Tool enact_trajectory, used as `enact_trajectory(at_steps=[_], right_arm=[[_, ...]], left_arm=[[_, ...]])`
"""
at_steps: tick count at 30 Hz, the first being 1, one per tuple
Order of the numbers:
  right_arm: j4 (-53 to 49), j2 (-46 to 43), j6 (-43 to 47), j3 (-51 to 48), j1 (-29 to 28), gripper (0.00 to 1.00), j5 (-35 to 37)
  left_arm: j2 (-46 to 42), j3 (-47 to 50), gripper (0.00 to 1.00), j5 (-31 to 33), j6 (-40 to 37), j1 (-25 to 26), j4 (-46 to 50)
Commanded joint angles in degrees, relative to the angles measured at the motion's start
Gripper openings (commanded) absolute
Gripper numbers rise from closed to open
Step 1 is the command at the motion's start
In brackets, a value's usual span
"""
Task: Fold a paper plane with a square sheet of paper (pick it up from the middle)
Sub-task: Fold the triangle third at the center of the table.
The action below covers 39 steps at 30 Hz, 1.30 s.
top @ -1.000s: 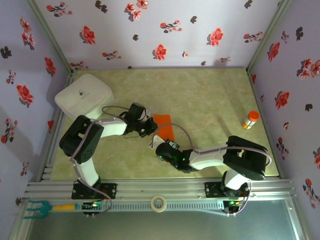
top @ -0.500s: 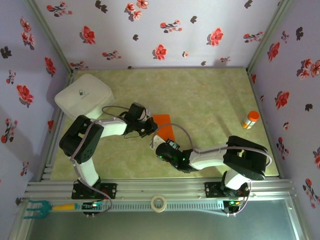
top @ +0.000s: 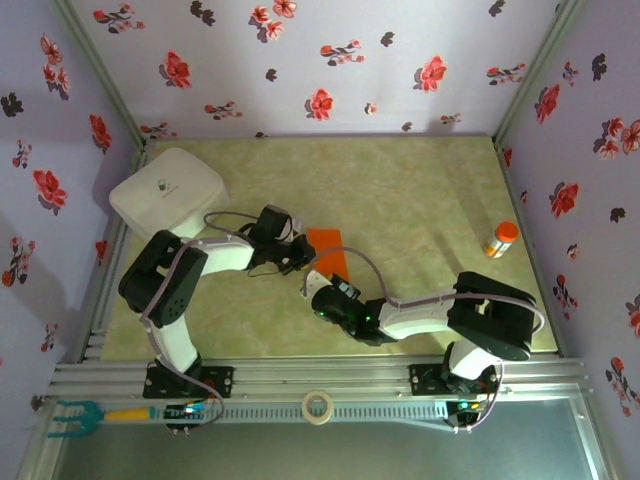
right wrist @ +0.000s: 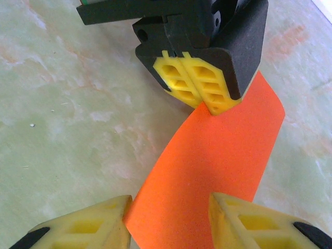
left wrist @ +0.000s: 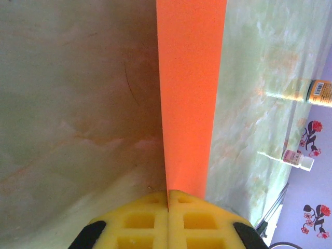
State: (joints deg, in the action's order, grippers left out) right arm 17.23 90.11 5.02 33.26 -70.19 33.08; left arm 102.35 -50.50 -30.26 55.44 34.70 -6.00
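Observation:
The square sheet of paper (top: pixel 330 250), bright orange and bent into a curve, lies mid-table just beyond both grippers. My left gripper (top: pixel 298 256) is shut on its left edge; in the left wrist view the paper (left wrist: pixel 190 98) runs straight out from the closed yellow pads (left wrist: pixel 168 196). My right gripper (top: pixel 312 284) is open at the sheet's near end. In the right wrist view the paper (right wrist: pixel 212 161) passes between its two spread fingertips (right wrist: pixel 168 207), the left one at the paper's edge. The left gripper (right wrist: pixel 203 104) pinches the sheet's far side there.
A white box (top: pixel 165 192) sits at the far left corner. An orange-capped bottle (top: pixel 500 239) stands at the right, seen sideways in the left wrist view (left wrist: pixel 321 92) beside a small white bottle (left wrist: pixel 299 158). A tape roll (top: pixel 318 405) and yellow-handled tool (top: pixel 80 415) lie on the front rail.
The right gripper's jaws have come apart around the paper's near end. Both arms and the sheet stay almost where they were in the top view.

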Motion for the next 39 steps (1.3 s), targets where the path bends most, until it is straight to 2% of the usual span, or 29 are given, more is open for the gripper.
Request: enact_trajectory(at_steps=[1, 7, 15, 18, 30, 34, 35, 37, 39], right_arm=[[-0.9, 1.5, 1.0, 0.5, -0.4, 0.44, 1.6], [-1.3, 1.8, 1.4, 0.7, -0.3, 0.44, 2.0], [-0.1, -0.1, 1.2, -0.1, -0.3, 0.27, 1.8], [-0.3, -0.8, 1.0, -0.3, -0.3, 0.26, 1.6], [-2.1, -0.9, 0.4, 0.4, -0.3, 0.09, 1.7], [-2.7, -1.5, -0.8, 0.4, -0.2, 0.04, 0.7], [-3.3, -1.7, -1.9, 0.7, 0.0, 0.04, -0.2], [-4.5, -3.0, -4.7, 0.9, 0.9, 0.03, -3.5], [-5.3, -4.5, -8.8, 0.8, 2.8, 0.03, -9.2]], left_arm=[[-1.4, 0.1, 0.0, -0.7, 0.6, -0.4, -0.1], [-1.4, 0.2, 0.0, -0.7, 0.6, -0.4, -0.2], [-1.3, 0.2, 0.0, -0.7, 0.7, -0.4, -0.3], [-1.3, 0.3, 0.0, -0.7, 0.7, -0.4, -0.3], [-1.3, 0.0, 0.01, -0.7, 0.7, -0.4, -0.1], [-1.9, -0.6, 0.12, 0.2, -0.3, -0.4, 1.8], [-2.5, -0.9, 0.16, 1.0, -0.9, -0.5, 3.0], [-3.9, -1.6, 0.31, 3.0, -2.5, -0.7, 6.4], [-5.8, -2.8, 0.4, 5.9, -4.9, -1.1, 11.3]])
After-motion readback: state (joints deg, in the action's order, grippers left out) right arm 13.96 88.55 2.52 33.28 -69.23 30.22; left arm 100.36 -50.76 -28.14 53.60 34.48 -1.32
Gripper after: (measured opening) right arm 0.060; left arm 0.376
